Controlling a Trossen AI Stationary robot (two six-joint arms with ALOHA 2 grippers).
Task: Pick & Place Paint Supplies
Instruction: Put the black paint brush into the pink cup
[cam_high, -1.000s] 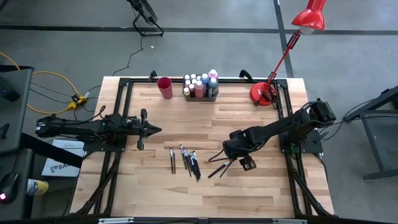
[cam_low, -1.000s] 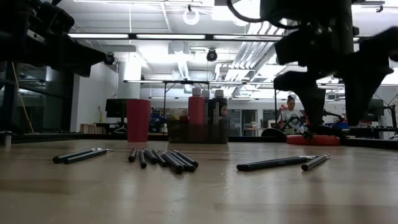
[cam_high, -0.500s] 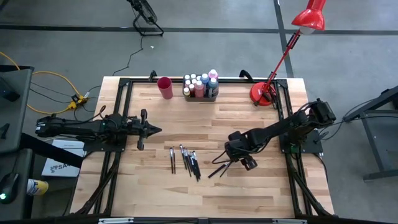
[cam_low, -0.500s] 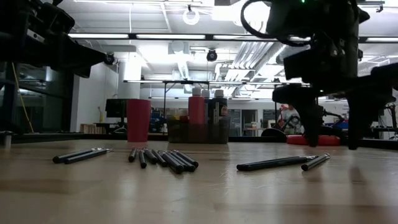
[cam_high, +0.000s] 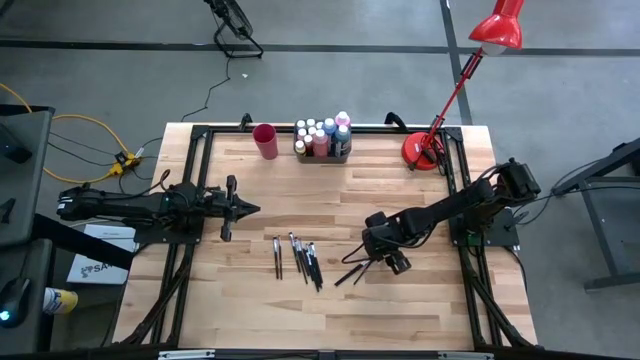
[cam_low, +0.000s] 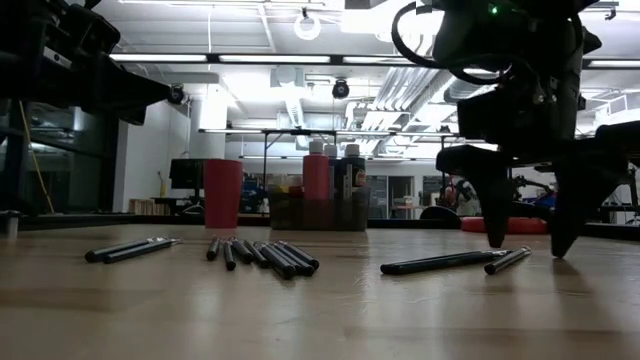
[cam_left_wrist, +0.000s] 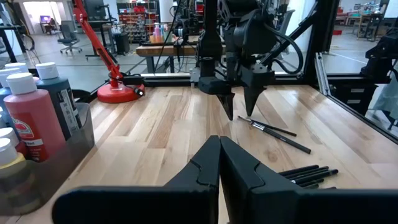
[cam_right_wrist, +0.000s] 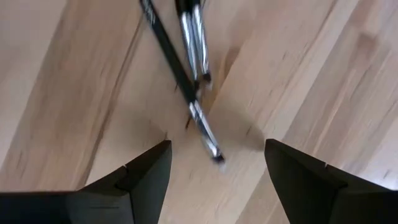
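— Where is the right gripper (cam_high: 383, 262)?
— Right of centre in the high view, fingers (cam_right_wrist: 146, 177) spread apart, tips low over three paintbrushes (cam_high: 353, 270) lying on the table (cam_high: 400, 310).

— And the left gripper (cam_high: 246, 208)?
— Left of centre, fingers pressed together, holding nothing.

— The remaining supplies?
— More brushes (cam_high: 300, 257) lie at centre. The paint bottles (cam_high: 322, 136) stand in a grey tray (cam_high: 323, 156) at top centre, beside a red cup (cam_high: 265, 140).
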